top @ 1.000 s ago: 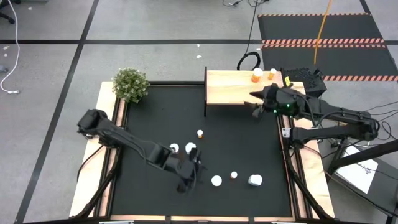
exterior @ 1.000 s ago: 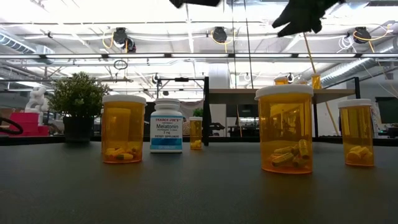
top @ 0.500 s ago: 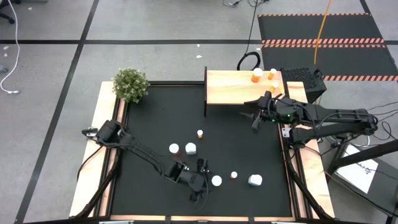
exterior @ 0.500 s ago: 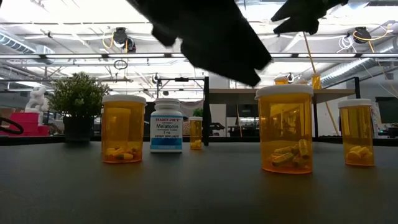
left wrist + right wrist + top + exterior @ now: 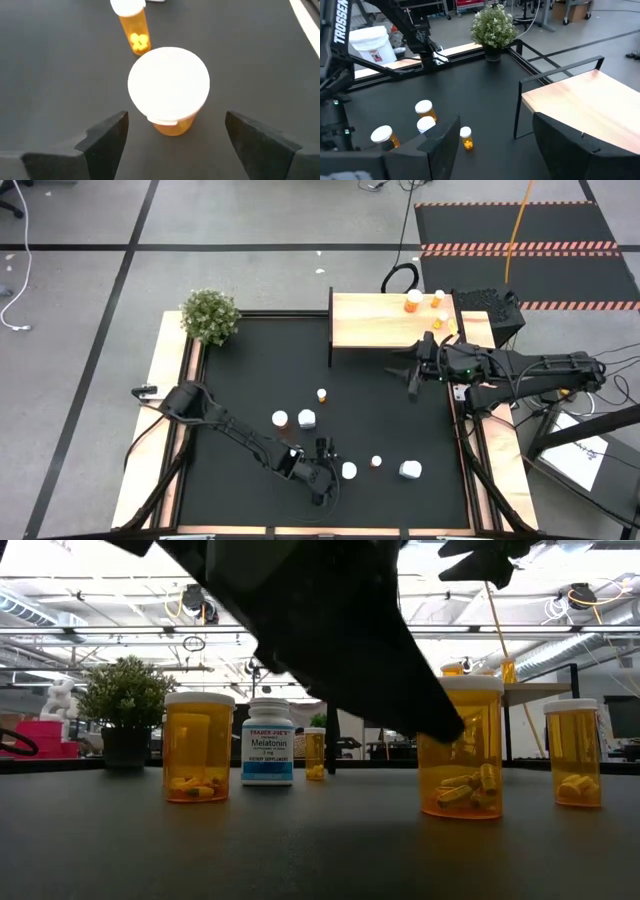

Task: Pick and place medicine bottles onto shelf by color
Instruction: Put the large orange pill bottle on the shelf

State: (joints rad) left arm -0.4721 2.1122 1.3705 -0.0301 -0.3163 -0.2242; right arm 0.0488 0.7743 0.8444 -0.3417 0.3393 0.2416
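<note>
An amber bottle with a white cap [image 5: 169,90] stands upright on the black mat near the table's front edge [image 5: 348,471]. My left gripper [image 5: 175,119] is low over the mat, open, one finger on either side of this bottle and clear of it. Other bottles stand on the mat: a small amber one [image 5: 376,462], a white one [image 5: 409,470], a white-capped pair [image 5: 280,418] [image 5: 306,418] and a small one [image 5: 321,394]. Three orange bottles [image 5: 413,302] stand on the pale wooden shelf [image 5: 375,325]. My right gripper [image 5: 408,370] hangs open in front of the shelf.
A potted green plant [image 5: 210,315] stands at the mat's far left corner. Wooden rails [image 5: 172,380] run along both sides of the mat. In the low view my left arm [image 5: 330,640] covers part of a large amber bottle [image 5: 460,755].
My left gripper has come down toward the mat and moved toward the table's near right, ending around the white-capped amber bottle. My right gripper has swung a little from the shelf's front toward the near edge. No bottle has moved.
</note>
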